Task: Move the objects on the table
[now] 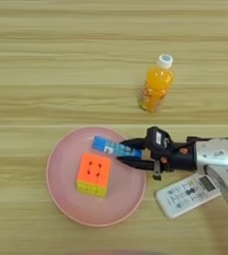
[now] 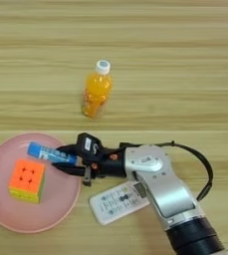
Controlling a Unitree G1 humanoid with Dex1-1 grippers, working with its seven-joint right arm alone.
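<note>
both black fingers (image 1: 128, 144) of my right gripper (image 1: 129, 153) stand a little apart over the right side of the pink plate (image 1: 65, 199), and the blue tube (image 1: 110, 146) lies at the upper finger with its near end between the two. i cannot tell whether they press on it or only bracket it.

the tube is over the plate, tilted, just above the orange-and-yellow cube (image 1: 93, 173) and seemingly apart from it. i judge it light and stiff, with a smooth round skin that could roll or slide out of a loose pinch, so i would take it across its middle, not at the tip.

the cube sits flat on the plate; light, hard, square-faced, it should be easy to take by two opposite sides.

the juice bottle (image 1: 156, 87) stands upright on the table (image 1: 36, 74), well beyond the plate, heavier and top-heavy. the white remote (image 1: 187, 194) lies flat just beside the plate's right rim, under my forearm, which hides part of it. the cube close under my lower finger is what i might nudge.
</note>
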